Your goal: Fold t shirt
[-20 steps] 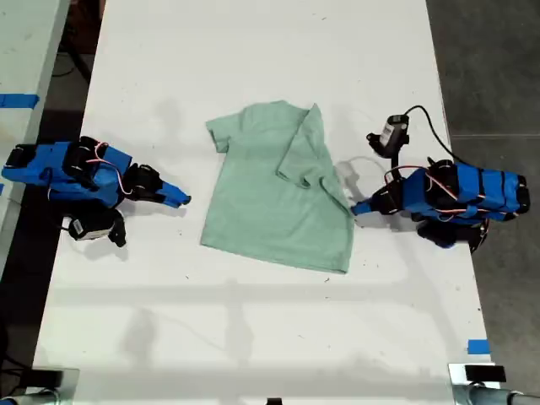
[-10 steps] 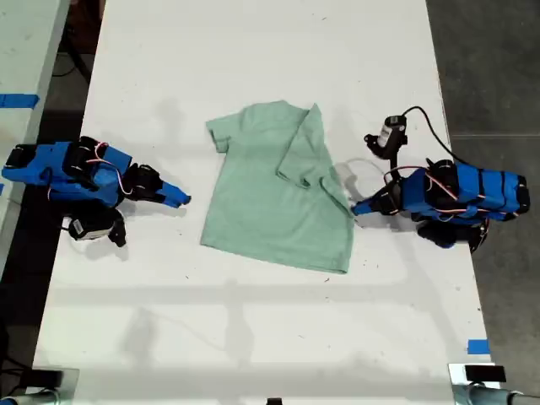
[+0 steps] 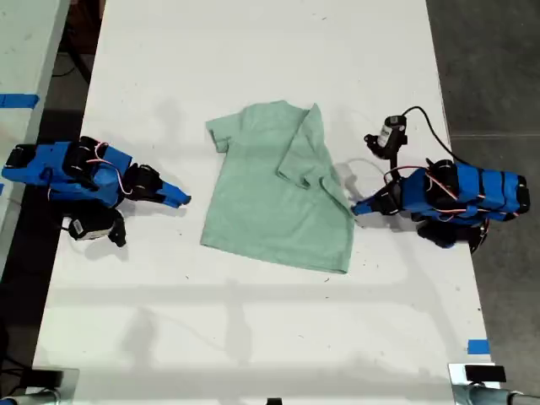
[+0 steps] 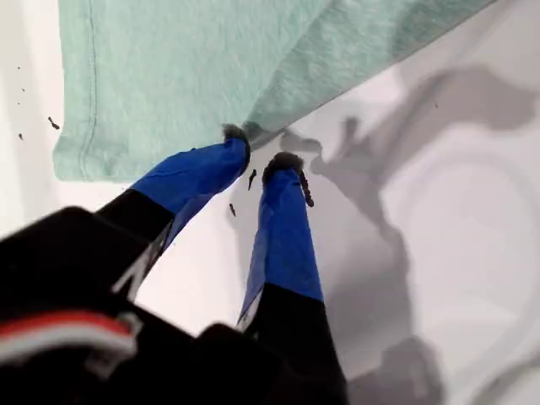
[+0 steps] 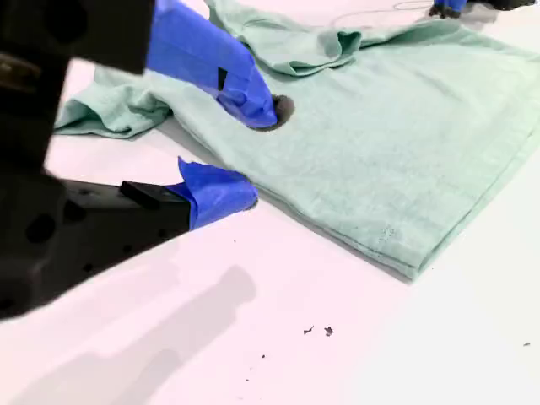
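Observation:
The pale mint-green t shirt (image 3: 270, 194) lies flat mid-table in the exterior view, with the sleeve on that view's right folded in over the body. My first gripper (image 3: 356, 207) reaches in from the exterior view's right. Its tips (image 4: 260, 153) are open by a narrow gap at the shirt's edge (image 4: 169, 67), one fingertip (image 4: 234, 139) touching the cloth and nothing between the jaws. My second gripper (image 3: 181, 201) rests at the exterior view's left, a short way off the shirt. It is open (image 5: 245, 152) and empty, facing the shirt (image 5: 380, 126).
The white table (image 3: 253, 337) has bare surface on all sides of the shirt. A black cable (image 3: 422, 114) loops above the first arm. Blue tape (image 3: 477, 347) marks the table's edge at the exterior view's lower right. Dark floor borders both long sides.
The first arm's wrist and its cable shifted slightly. The t shirt and the second arm have not moved.

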Robot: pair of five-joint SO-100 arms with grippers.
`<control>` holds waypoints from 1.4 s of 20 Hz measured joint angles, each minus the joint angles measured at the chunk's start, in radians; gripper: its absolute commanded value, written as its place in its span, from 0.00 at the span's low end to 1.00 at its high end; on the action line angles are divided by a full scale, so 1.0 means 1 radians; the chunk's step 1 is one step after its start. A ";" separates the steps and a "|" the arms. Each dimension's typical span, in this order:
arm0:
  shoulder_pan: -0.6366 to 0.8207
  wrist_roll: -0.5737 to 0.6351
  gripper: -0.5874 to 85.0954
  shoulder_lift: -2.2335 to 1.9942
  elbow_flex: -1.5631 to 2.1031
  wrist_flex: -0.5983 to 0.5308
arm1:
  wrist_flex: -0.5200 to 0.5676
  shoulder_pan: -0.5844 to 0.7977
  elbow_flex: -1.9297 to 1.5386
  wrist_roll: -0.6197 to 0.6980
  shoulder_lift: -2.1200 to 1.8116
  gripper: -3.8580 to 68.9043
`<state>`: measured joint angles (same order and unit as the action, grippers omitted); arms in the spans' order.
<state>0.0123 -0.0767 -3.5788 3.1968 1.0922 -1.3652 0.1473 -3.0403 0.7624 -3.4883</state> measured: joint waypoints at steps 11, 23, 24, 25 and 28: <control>0.316 -0.035 0.15 0.000 0.000 0.009 | 0.000 0.000 0.000 0.000 0.000 0.15; 0.344 -0.035 0.19 0.000 0.000 0.009 | 0.000 0.000 0.000 0.000 0.000 0.15; 0.344 -0.035 0.19 0.000 0.000 0.009 | 0.000 0.000 0.000 0.000 0.000 0.15; 0.344 -0.035 0.19 0.000 0.000 0.009 | 0.000 0.000 0.000 0.000 0.000 0.15; 0.339 -0.035 0.19 0.000 0.000 0.009 | 0.000 0.000 0.000 0.000 0.000 0.15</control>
<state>0.3513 -0.1120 -3.5788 3.1968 1.1014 -1.3652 0.1473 -3.0403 0.7624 -3.4883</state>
